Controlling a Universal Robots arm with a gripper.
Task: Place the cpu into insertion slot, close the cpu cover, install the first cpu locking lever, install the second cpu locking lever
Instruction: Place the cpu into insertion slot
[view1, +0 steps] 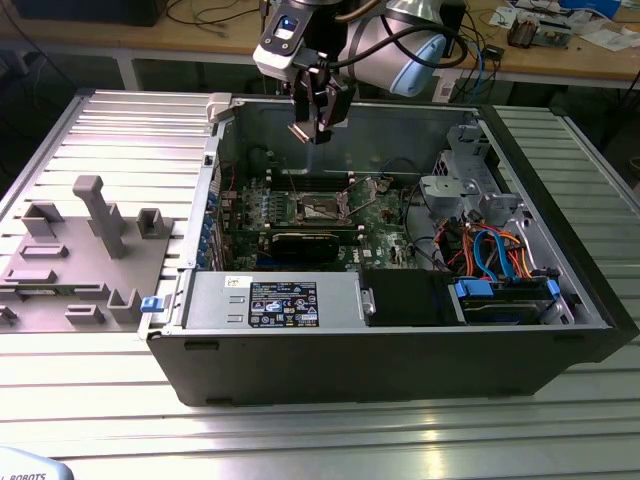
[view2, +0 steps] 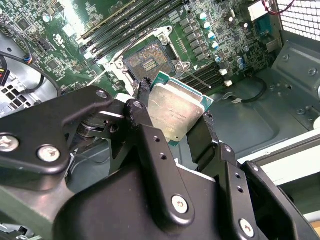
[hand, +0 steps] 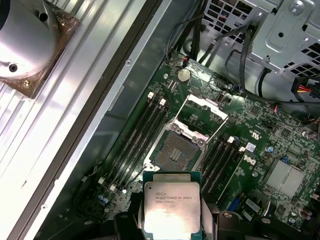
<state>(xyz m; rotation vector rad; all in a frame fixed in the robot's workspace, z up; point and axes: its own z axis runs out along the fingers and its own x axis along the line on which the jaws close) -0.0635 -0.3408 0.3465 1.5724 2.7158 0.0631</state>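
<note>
I had the gripper (view1: 318, 125) pinching the cpu (view2: 175, 107) by two opposite edges, a finger (view2: 143, 92) on each side, with the chip's metal lid turned toward both wrist cameras. In the exterior view the arm hung over the open computer case (view1: 400, 350), near its back wall and well above the motherboard (hand: 270, 135). The chip was in the air, touching nothing but the fingers.

The insertion slot (hand: 176, 150) lay bare near the middle of the board, between two banks of memory slots (hand: 142, 132), its contact field exposed. The cpu cover (hand: 207, 105) stood swung open at one edge of the slot, so nothing seemed to bar the way down.

I judged this to be the carry-and-align part of placing the chip, with seating not yet done. In the first wrist view the chip's edges ran about square to the picture while the slot sat turned. I reckoned the wrist wanted rotating until the sides ran parallel. The corner marks had to match too, though I could not make them out. To my mind the safe way was to centre over the slot, hold the chip level, descend slowly and let go only once it rested flat. I would not press, as the contacts looked easy to bend. The raised cover's edge was what I had to steer clear of.
</note>
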